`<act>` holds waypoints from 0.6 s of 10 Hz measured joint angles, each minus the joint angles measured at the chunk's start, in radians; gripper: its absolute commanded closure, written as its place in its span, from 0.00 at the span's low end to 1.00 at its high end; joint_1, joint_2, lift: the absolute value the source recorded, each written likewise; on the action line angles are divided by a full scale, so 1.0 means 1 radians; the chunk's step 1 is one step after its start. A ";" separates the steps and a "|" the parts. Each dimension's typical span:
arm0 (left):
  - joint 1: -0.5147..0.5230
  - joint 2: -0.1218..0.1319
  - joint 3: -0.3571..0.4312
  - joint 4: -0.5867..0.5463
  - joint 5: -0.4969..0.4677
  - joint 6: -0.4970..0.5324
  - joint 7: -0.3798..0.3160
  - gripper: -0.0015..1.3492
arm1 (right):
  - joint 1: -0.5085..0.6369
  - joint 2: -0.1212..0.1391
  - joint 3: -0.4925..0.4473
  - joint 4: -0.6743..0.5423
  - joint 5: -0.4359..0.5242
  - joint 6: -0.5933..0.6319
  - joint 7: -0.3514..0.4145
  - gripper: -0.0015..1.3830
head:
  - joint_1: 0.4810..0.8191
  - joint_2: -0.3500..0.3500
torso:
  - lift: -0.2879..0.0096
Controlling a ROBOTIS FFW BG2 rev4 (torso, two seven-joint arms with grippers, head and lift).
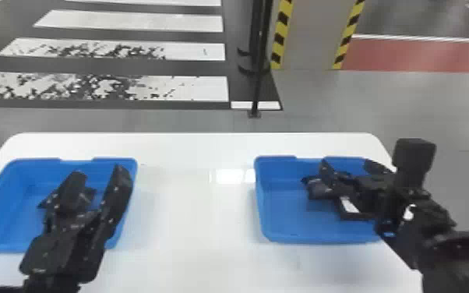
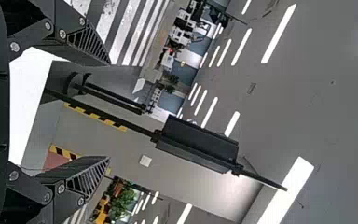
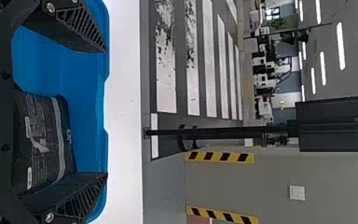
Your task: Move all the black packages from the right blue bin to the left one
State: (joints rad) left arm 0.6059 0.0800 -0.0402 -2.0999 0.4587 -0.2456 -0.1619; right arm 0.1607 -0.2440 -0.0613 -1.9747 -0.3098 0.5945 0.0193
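Fingers (image 3: 81,35) of the right hand (image 1: 346,166) gape wide near a black package (image 3: 42,144).

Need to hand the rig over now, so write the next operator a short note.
Left gripper: open, empty, over the left bin.
Right gripper: open, over the right bin.
Right bin: at least one black package.
Done: apparently a dark item in the left bin, likely a package, mostly hidden by the left arm.
To do: move whatever remains in the right bin.
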 measured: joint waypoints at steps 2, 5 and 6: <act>0.000 0.001 -0.003 0.003 0.001 -0.002 -0.001 0.27 | -0.050 0.000 -0.001 0.084 0.023 0.063 0.001 0.06 | 0.63 0.36 | 0.52; 0.002 0.004 -0.006 0.009 0.003 -0.002 -0.001 0.27 | -0.116 -0.001 -0.001 0.192 0.074 0.136 0.018 0.06 | 0.63 0.33 | 0.52; 0.003 0.004 -0.006 0.013 0.004 -0.003 -0.001 0.27 | -0.138 -0.003 -0.001 0.228 0.087 0.146 0.028 0.06 | 0.63 0.32 | 0.52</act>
State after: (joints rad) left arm 0.6085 0.0844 -0.0459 -2.0869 0.4628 -0.2490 -0.1626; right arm 0.0223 -0.2465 -0.0618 -1.7469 -0.2233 0.7402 0.0473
